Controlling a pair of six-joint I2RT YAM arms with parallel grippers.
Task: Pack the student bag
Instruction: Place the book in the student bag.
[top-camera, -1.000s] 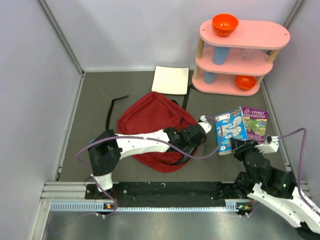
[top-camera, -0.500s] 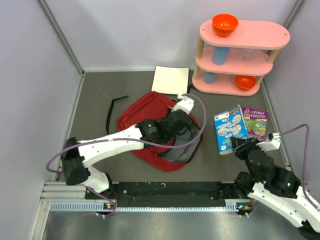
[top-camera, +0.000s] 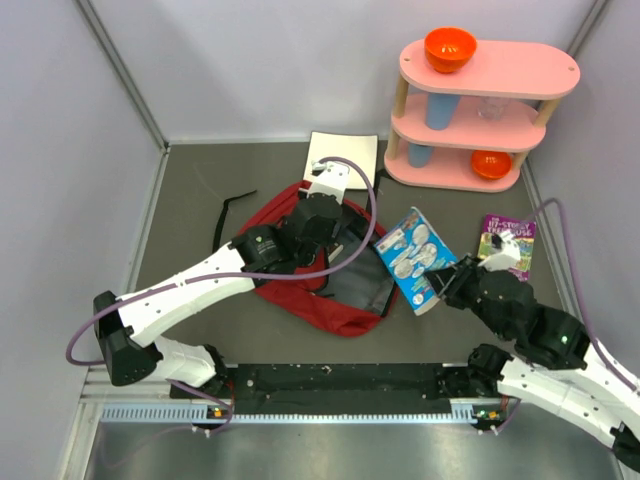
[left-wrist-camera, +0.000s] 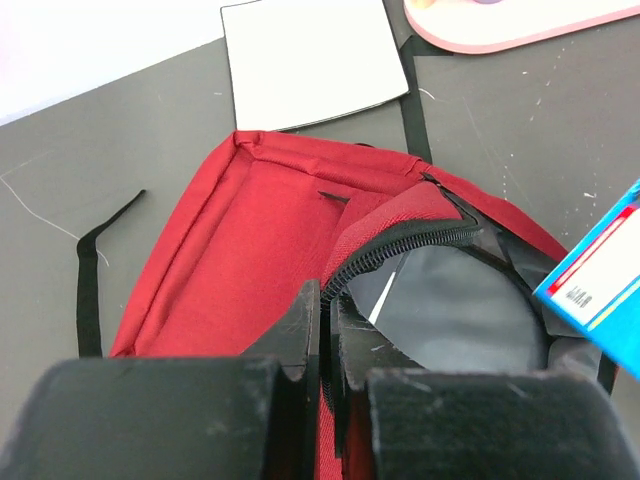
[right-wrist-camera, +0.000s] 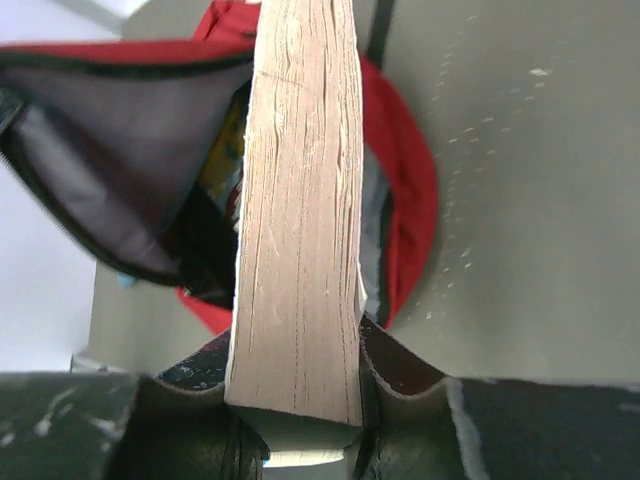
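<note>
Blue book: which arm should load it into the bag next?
Right. The right end effector grips the blue book beside the open student bag; the left end effector is busy pinching the zipper edge.

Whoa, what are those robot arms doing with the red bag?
They're packing the student bag. The left gripper has its fingers pinched on the bag's zipper edge, holding the mouth open. The right gripper grips a blue book, tilted toward that opening but not inside yet. A purple book lies on the table nearby.
</note>
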